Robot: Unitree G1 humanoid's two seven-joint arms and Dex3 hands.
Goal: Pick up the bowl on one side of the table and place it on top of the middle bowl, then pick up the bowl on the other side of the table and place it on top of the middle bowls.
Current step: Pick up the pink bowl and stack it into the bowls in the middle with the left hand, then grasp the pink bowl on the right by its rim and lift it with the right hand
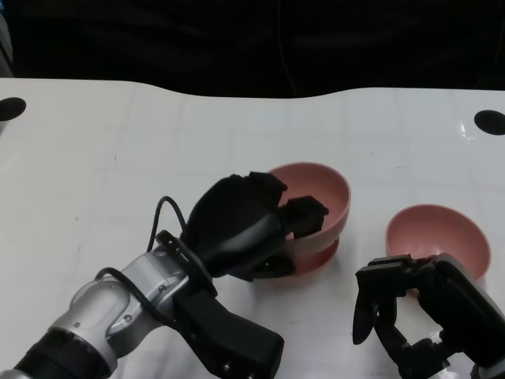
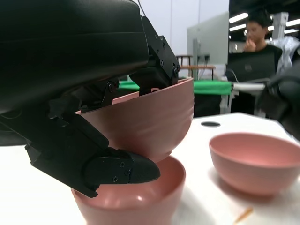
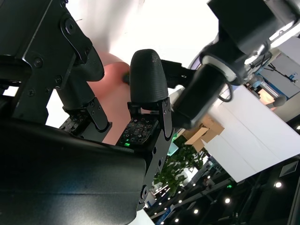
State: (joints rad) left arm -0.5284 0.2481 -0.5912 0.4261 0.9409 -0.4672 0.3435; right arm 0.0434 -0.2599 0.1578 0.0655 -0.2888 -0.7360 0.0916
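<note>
Left hand gripped upper pink bowl, tilted in middle bowl; levelling before release seemed wise; right hand hung shut, holding nothing.

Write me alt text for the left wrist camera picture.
A black left robot hand holds a pink bowl tilted, partly lowered into a second pink bowl on a white table. A third pink bowl sits beside them.

Silver ribbed left forearm, looped black cable, glossy black-shelled left hand; matte black right hand.
</note>
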